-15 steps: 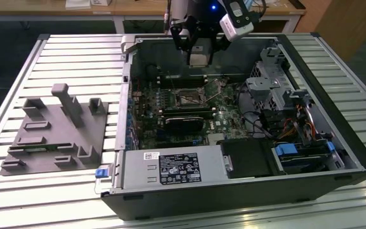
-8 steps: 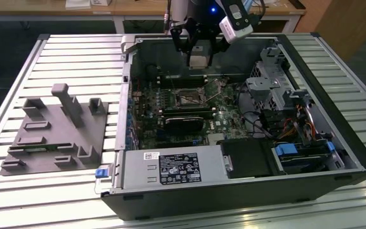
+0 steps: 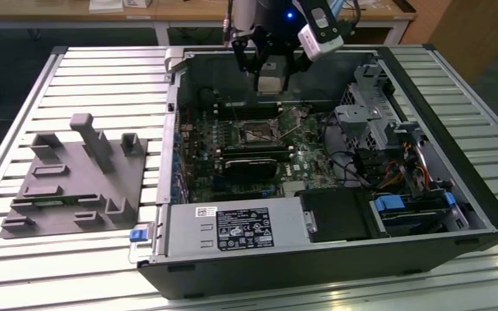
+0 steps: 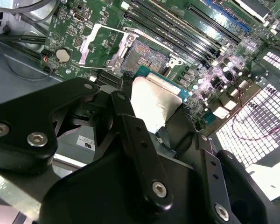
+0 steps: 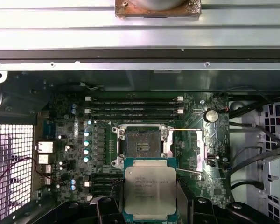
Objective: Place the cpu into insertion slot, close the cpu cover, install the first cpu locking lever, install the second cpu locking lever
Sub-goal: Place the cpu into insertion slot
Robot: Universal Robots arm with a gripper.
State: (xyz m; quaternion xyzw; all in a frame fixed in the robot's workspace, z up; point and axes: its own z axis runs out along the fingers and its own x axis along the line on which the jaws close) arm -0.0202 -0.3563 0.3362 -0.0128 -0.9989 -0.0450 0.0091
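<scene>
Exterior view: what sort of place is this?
Probably a robotics lab or workshop: an open computer case lies on a slatted table, a grey fixture block beside it, and the gripper holds a cpu.

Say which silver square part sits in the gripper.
The cpu, solid-topped, held by the gripper; the windowed cpu cover is swung open beside the insertion slot.

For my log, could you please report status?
Gripper shut on cpu, short of insertion slot. Slot empty, cpu cover open. No visible obstruction.

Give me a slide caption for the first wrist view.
Pincer holds the cpu, metal top facing the camera, with the empty insertion slot on the green motherboard beyond.
</scene>
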